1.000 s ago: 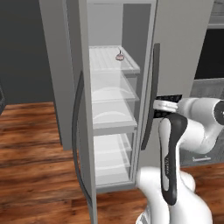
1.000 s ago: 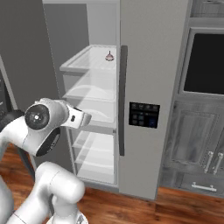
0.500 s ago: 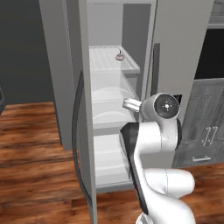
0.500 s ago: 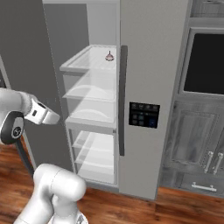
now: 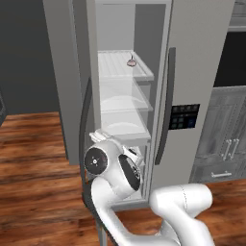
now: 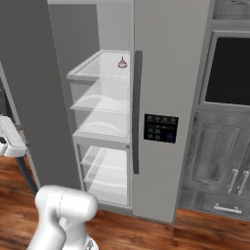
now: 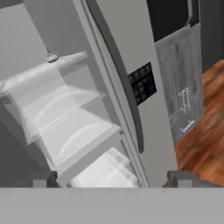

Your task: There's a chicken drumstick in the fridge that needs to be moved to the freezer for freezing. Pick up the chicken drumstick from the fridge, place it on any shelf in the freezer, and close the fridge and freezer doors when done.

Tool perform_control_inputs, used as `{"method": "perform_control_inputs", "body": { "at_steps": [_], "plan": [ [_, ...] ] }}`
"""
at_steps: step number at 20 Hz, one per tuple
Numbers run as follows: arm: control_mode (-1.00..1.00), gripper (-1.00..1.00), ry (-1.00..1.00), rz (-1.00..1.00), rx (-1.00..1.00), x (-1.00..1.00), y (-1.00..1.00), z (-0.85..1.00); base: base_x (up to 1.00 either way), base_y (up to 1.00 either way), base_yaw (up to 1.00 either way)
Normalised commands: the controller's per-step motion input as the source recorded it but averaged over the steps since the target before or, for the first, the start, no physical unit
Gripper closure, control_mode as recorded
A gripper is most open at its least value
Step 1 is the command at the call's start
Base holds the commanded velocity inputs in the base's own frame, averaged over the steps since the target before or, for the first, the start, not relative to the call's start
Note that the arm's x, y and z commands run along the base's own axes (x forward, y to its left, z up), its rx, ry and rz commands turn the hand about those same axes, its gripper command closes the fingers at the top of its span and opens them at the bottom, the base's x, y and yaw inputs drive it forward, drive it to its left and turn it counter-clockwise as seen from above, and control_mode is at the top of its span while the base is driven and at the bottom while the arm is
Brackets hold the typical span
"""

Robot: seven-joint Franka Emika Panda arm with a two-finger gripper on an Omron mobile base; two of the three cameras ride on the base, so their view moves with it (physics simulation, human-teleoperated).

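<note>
The fridge point(image 5: 124, 103) stands open, showing white ribbed shelves and clear drawers point(image 6: 106, 173). Its door point(image 6: 29, 97) is swung out to the left, with the dark bar handle point(image 5: 85, 126) close to my arm. The freezer door point(image 6: 166, 73), with the black dispenser panel point(image 5: 185, 116), is shut and hides the freezer shelf. The chicken drumstick is out of view. In the hand view my gripper point(image 7: 114, 180) is open and holds nothing. It looks slantwise at the fridge shelves point(image 7: 65, 116) and the freezer door handle point(image 7: 118, 74).
A small pinkish round item with a pointed top point(image 5: 130, 61) sits on the top fridge shelf. Right of the unit are a dark oven front point(image 6: 229, 73) and grey cabinets with bar handles point(image 6: 237, 180). Wood floor point(image 5: 33, 144) lies around the open door.
My arm has swung from the right side of the fridge opening across to the left and lower, by the open door. The gripper stayed open and the fridge contents have not moved.
</note>
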Motion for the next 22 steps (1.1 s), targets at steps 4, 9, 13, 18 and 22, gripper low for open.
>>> {"method": "perform_control_inputs", "body": {
  "at_steps": [4,9,13,18,22],
  "plan": [
    [-1.00,-1.00,-0.27,-0.27,-0.18,0.00,1.00,-0.82,0.00,0.00,0.00],
    [-1.00,-1.00,-0.08,-0.22,-0.29,0.00,1.00,-0.50,0.00,0.00,0.00],
    [-1.00,-1.00,-0.01,-0.25,-0.31,0.01,1.00,-0.22,0.00,0.00,0.00],
    [-1.00,-1.00,0.03,-0.27,-0.32,0.00,0.99,-0.13,0.00,0.00,0.00],
    [-1.00,-1.00,0.21,-0.22,-0.36,-0.01,0.86,0.00,0.00,0.00,0.00]
  ]
}}
